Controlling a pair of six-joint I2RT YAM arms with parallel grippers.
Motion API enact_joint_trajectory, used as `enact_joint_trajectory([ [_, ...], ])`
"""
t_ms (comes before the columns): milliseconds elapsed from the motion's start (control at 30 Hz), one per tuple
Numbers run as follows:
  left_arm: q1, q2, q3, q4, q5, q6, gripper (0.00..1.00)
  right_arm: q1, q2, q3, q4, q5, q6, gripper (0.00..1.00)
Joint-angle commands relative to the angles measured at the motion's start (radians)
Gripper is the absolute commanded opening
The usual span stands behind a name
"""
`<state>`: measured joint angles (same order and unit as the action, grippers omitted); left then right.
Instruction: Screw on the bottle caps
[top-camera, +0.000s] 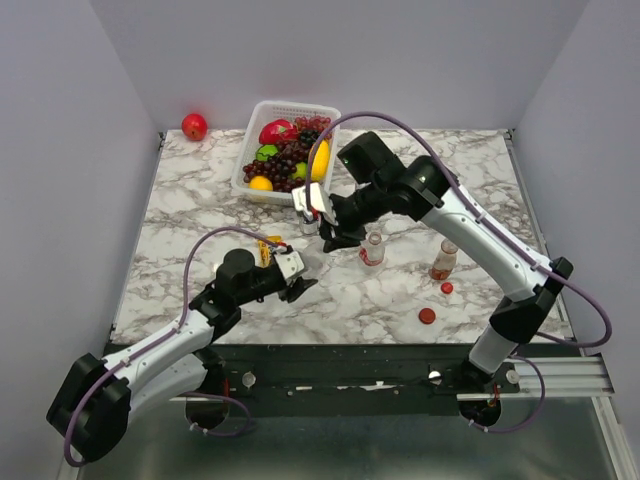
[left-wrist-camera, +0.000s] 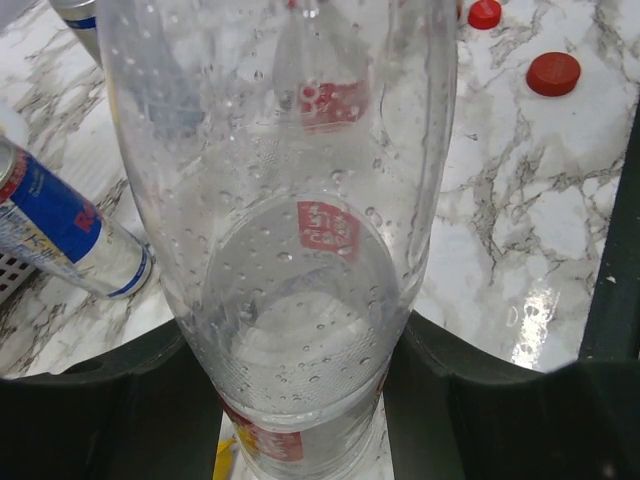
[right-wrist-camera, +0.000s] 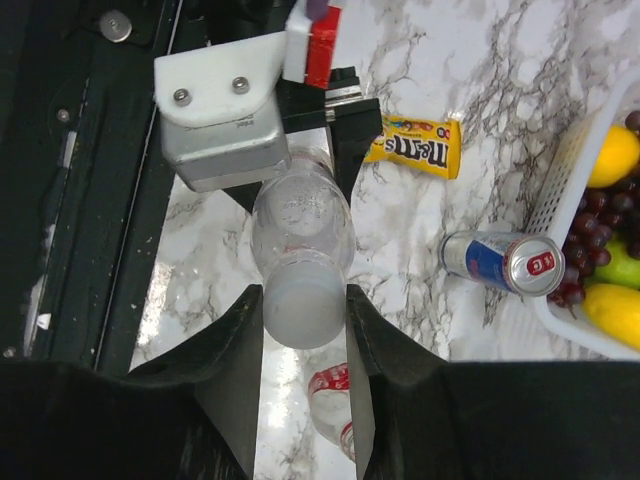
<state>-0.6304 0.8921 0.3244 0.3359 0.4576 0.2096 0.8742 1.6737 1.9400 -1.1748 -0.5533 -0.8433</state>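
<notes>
The taller clear bottle (right-wrist-camera: 300, 215) is held in the air between both arms. My left gripper (left-wrist-camera: 300, 385) is shut on its lower body, which fills the left wrist view (left-wrist-camera: 290, 200). My right gripper (right-wrist-camera: 305, 300) is shut on the whitish cap (right-wrist-camera: 305, 312) at the bottle's neck. In the top view the two grippers (top-camera: 297, 283) (top-camera: 328, 238) face each other near the table's middle. Two short red-labelled bottles (top-camera: 373, 247) (top-camera: 444, 260) stand upright to the right. Two red caps (top-camera: 446, 288) (top-camera: 427, 316) lie loose near them, and both also show in the left wrist view (left-wrist-camera: 553, 73) (left-wrist-camera: 484, 13).
A white basket (top-camera: 250, 150) of fruit stands at the back, with a red apple (top-camera: 194, 126) at the back left corner. A silver-blue soda can (right-wrist-camera: 500, 262) stands upright beside the basket. A yellow candy bag (right-wrist-camera: 415, 146) lies near my left gripper.
</notes>
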Motion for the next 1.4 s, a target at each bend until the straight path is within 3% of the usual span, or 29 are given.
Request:
enact_joint_trajectory([
  [0, 0.003, -0.033, 0.044, 0.152, -0.098, -0.027, 0.0, -0.009, 0.121, 0.113, -0.077, 0.047, 0.253, 0.3],
  [167, 0.001, -0.024, 0.077, 0.149, -0.276, -0.024, 0.0, -0.009, 0.293, 0.322, -0.215, 0.139, 0.55, 0.22],
  [233, 0.0, -0.018, 0.085, 0.146, -0.307, -0.03, 0.0, -0.009, 0.304, 0.318, -0.212, 0.185, 0.677, 0.13],
  [300, 0.001, -0.016, 0.087, 0.138, -0.332, -0.045, 0.0, -0.011, 0.301, 0.281, -0.189, 0.208, 0.731, 0.11],
  [600, 0.001, -0.005, 0.093, 0.003, -0.303, -0.105, 0.0, -0.011, 0.325, 0.404, -0.172, 0.322, 0.708, 0.09],
  [800, 0.0, 0.027, 0.096, -0.127, -0.235, -0.162, 0.0, -0.011, 0.278, 0.473, -0.148, 0.355, 0.672, 0.3],
  [900, 0.0, 0.039, 0.082, -0.143, -0.182, -0.173, 0.0, -0.009, 0.238, 0.533, -0.141, 0.323, 0.638, 0.52],
  [933, 0.001, 0.047, 0.079, -0.138, -0.165, -0.177, 0.0, -0.011, 0.216, 0.531, -0.129, 0.29, 0.627, 0.67],
  [1067, 0.001, 0.065, 0.094, -0.144, -0.073, -0.176, 0.0, -0.011, 0.063, 0.31, 0.03, 0.218, 0.566, 0.9],
  [1233, 0.001, 0.053, 0.134, -0.204, 0.044, -0.115, 0.0, -0.014, -0.142, -0.01, 0.194, 0.078, 0.212, 0.93],
  [1367, 0.001, 0.039, 0.182, -0.339, 0.122, 0.165, 0.0, -0.015, -0.252, -0.17, 0.224, 0.046, -0.077, 0.86],
])
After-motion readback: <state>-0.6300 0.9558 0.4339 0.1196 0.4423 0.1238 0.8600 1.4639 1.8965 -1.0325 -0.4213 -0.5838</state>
